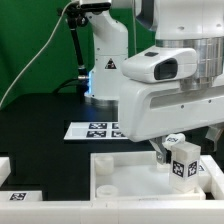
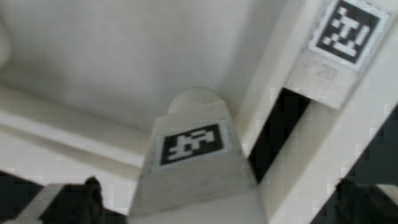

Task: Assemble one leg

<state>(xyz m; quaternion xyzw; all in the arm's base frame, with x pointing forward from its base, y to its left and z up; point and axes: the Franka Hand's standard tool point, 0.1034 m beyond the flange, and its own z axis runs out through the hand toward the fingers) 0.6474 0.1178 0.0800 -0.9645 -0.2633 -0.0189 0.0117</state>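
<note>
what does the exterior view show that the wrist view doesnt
Only the exterior view shows the arm's white body, the marker board lying flat on the black table, and the green backdrop.

Only the wrist view shows, close up, the tag on the leg's near face and a tagged white upright part beside it.

Both show the leg at the gripper over the white panel.

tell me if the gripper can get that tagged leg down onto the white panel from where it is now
Probably yes: the gripper holds the leg just above the white panel, with nothing visible between them, though the socket itself isn't clearly seen.
</note>
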